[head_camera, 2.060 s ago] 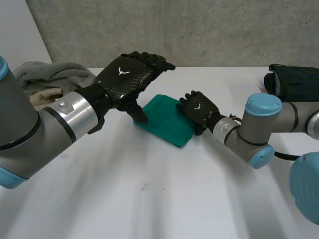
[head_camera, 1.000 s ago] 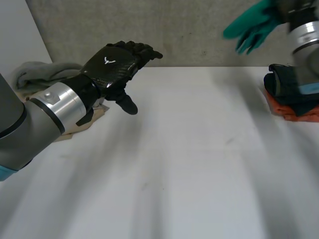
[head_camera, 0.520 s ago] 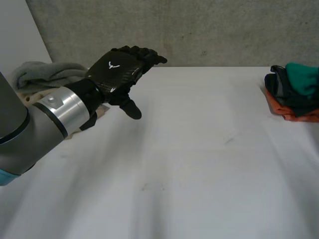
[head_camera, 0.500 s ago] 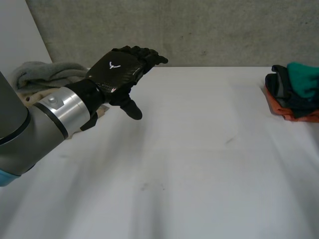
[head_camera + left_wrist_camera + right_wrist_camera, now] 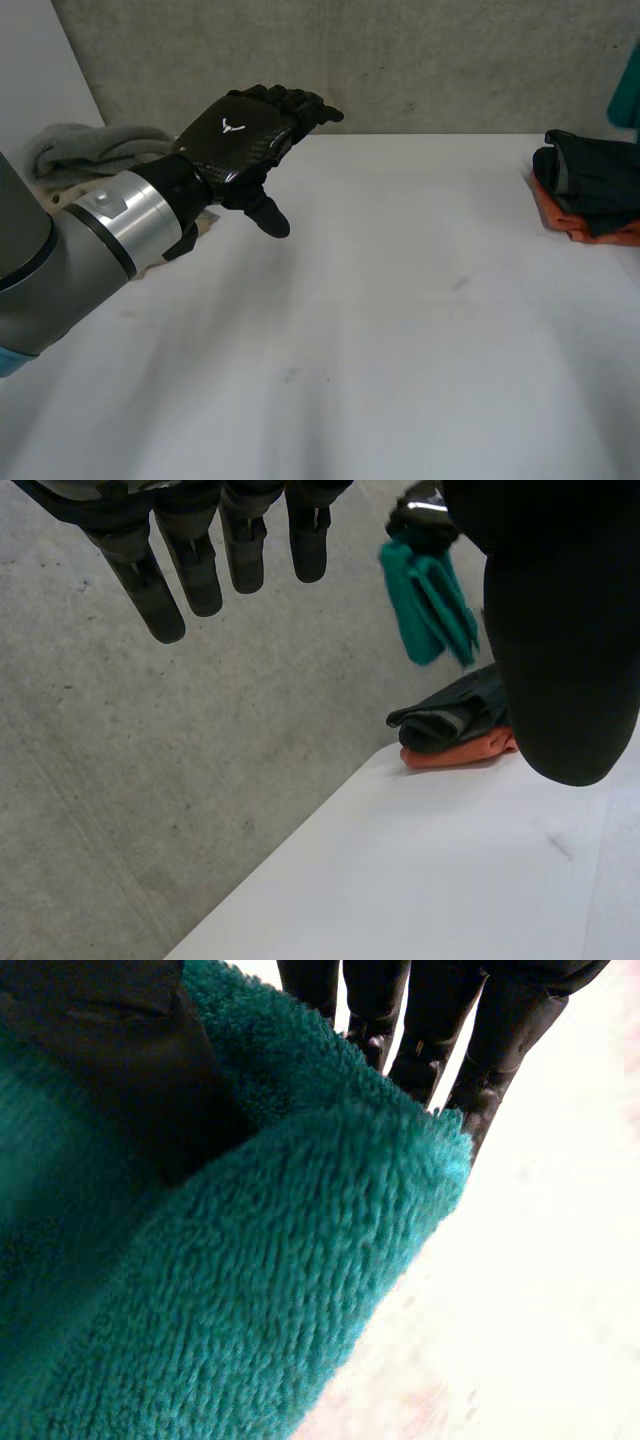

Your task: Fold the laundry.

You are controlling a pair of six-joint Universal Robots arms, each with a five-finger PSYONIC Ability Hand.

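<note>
At the right edge of the head view, a dark garment lies folded on an orange garment on the white table. A heap of grey towels sits at the upper left, by the concrete wall. The teal cloth is a thick, fuzzy fleece folded into a compact wad with a rounded fold edge. The right hand grips it, thumb pressed onto one face and fingers straight behind the other, so the cloth is pinched between them. In the left wrist view the cloth hangs in the air above the stack, beyond the left hand's thumb, and touches neither garment. In the head view only a teal sliver shows at the upper right edge, above the stack. The left hand hovers over the table's upper left, near the towels, with its fingers straight and spread and its thumb apart, holding nothing. Half a second ago the teal cloth rested on top of the dark garment, and it has since been lifted clear. About two seconds ago it lay mid-table with only the right hand on it. The left hand has hardly shifted since half a second ago.
</note>
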